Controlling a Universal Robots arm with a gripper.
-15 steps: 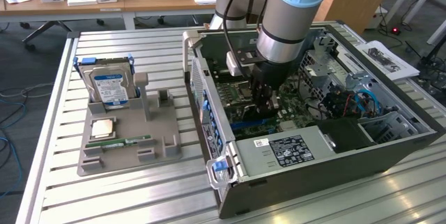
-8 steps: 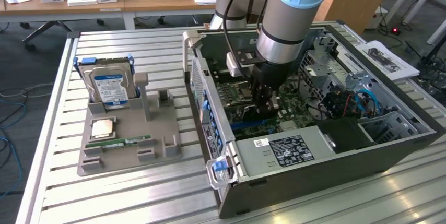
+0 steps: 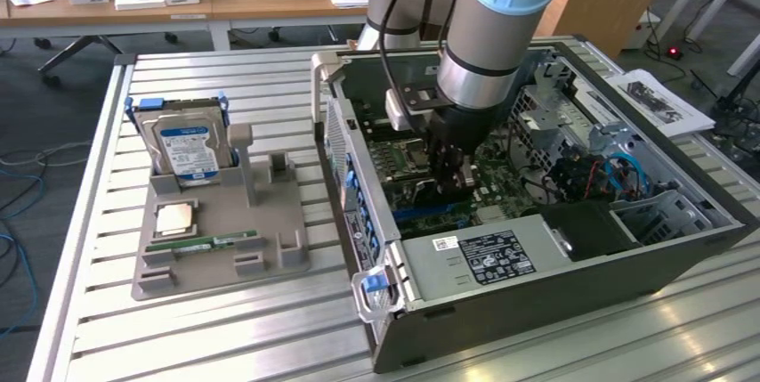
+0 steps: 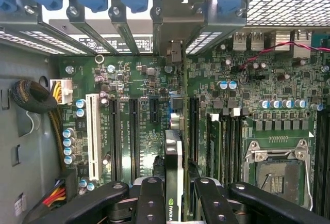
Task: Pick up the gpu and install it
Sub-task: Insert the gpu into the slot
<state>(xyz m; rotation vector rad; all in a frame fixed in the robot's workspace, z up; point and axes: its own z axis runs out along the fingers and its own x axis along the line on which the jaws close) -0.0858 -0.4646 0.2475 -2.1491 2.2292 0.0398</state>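
The gpu (image 4: 174,157), a thin dark card seen edge-on with a metal end bracket, stands upright over the green motherboard (image 4: 139,79) and its long black slots, pinched between the black, bolted fingers (image 4: 150,198) of the gripper (image 4: 178,193). The silver-grey arm (image 3: 487,35) reaches straight down into the open computer case (image 3: 570,284). A hard drive (image 3: 188,146) and a memory stick (image 3: 220,242) sit on the grey tray (image 3: 214,266) beside it.
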